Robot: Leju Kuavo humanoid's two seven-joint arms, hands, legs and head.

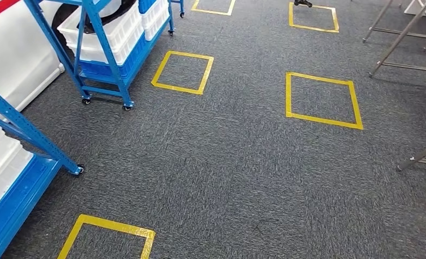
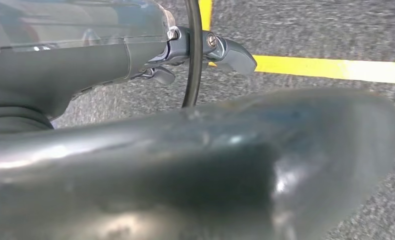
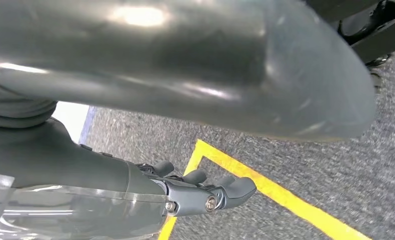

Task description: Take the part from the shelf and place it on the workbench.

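I saw both the left robot hand (image 2: pixel 205 50) and right robot hand (image 3: pixel 205 192) spread, holding nothing, above grey carpet (image 1: pixel 243 162), blue shelf (image 1: pixel 105 48) far left.

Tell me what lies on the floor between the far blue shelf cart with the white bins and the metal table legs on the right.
In the head view, grey carpet with four yellow tape squares lies between the blue shelf cart and the metal legs.

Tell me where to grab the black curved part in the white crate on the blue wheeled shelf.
Likely grip the black curved part where its arc rises above the white crate's rim, coming from above on the aisle side; the blue shelf's posts flank it.
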